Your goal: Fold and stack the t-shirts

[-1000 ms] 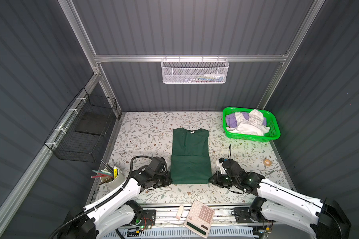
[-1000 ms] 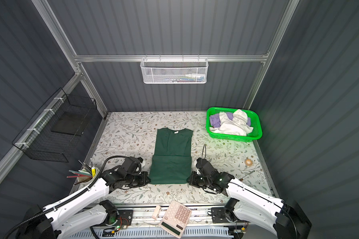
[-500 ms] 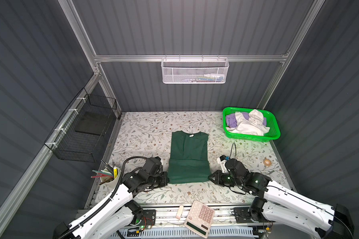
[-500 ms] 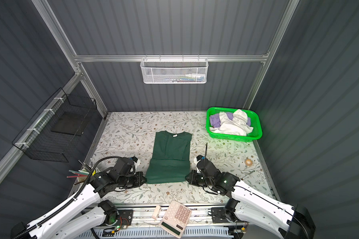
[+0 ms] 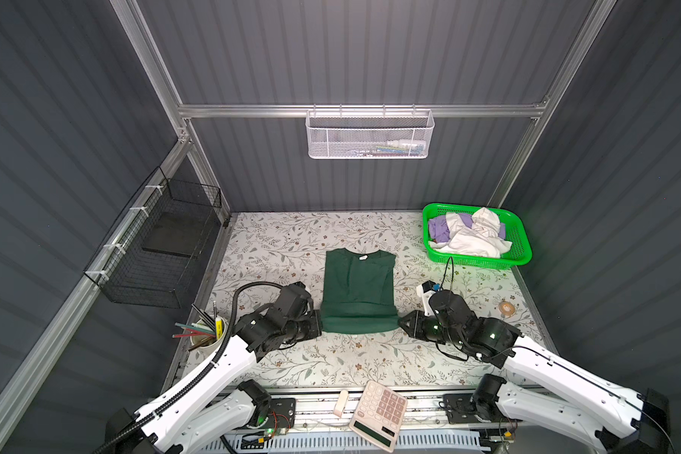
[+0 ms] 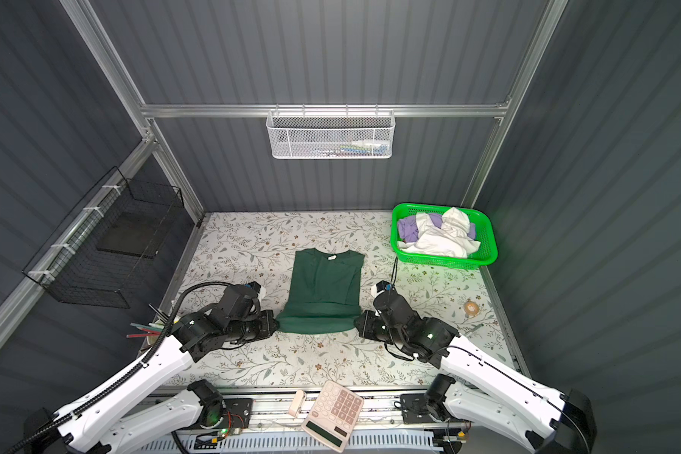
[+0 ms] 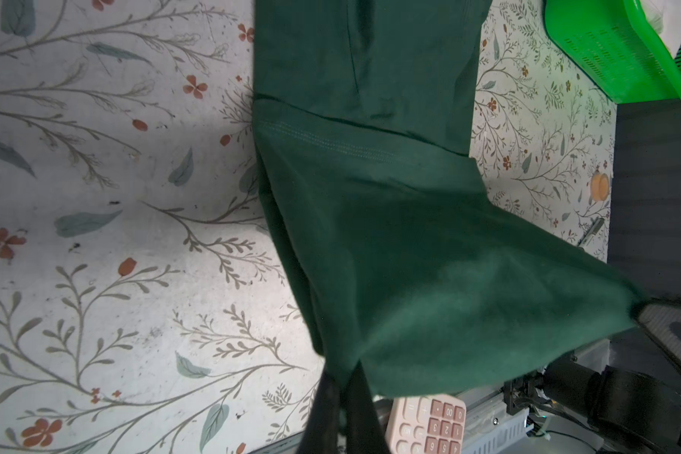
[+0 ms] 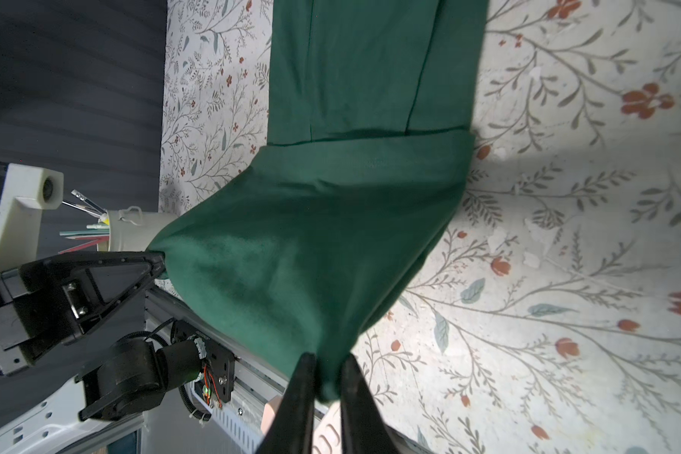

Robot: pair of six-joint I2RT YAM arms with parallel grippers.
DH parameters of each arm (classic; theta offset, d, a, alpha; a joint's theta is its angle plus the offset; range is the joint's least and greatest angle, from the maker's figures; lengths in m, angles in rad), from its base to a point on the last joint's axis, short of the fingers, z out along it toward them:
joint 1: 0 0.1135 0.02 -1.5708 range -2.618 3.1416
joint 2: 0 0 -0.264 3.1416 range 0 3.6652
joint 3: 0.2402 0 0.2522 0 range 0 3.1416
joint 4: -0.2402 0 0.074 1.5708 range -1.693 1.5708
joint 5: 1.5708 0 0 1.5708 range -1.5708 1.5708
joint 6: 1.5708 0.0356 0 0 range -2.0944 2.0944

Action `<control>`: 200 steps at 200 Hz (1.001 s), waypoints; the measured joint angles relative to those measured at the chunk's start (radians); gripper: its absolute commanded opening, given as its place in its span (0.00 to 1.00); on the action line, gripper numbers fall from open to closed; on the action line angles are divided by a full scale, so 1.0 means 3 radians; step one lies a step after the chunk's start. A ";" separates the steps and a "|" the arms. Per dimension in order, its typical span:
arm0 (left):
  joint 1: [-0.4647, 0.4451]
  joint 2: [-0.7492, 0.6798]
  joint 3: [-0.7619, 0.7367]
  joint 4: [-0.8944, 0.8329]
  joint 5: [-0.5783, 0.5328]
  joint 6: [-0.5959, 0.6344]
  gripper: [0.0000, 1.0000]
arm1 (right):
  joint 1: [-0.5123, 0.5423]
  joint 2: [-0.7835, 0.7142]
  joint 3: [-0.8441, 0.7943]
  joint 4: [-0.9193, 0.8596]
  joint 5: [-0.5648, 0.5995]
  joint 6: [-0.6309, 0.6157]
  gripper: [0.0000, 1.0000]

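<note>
A dark green t-shirt (image 5: 356, 283) (image 6: 323, 283), folded into a long strip, lies mid-table with its collar toward the back wall. Its near end is raised and stretched between both grippers. My left gripper (image 5: 318, 328) (image 6: 274, 326) (image 7: 343, 377) is shut on the near left corner of the cloth (image 7: 390, 236). My right gripper (image 5: 401, 323) (image 6: 356, 323) (image 8: 327, 361) pinches the near right corner of the cloth (image 8: 331, 236). A white t-shirt (image 5: 476, 239) and a lavender one (image 5: 437, 230) lie crumpled in the bright green basket (image 5: 480, 261) at the back right.
A pink calculator (image 5: 378, 414) rests on the front rail. A cup of pens (image 5: 207, 338) stands at the front left, and a tape roll (image 5: 506, 309) lies on the right. A black wire basket (image 5: 158, 243) hangs on the left wall and a white mesh basket (image 5: 370, 133) on the back wall.
Both grippers kept their hold on the tee's near corners and rose, lifting the near end. The collar end slid a little toward the front, and the near end now bulges up between the grippers.
</note>
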 measured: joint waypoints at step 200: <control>0.0000 0.0076 -0.0066 0.0289 -0.0270 -0.0019 0.00 | 0.0900 0.0432 0.0085 0.0192 0.0305 -0.1386 0.60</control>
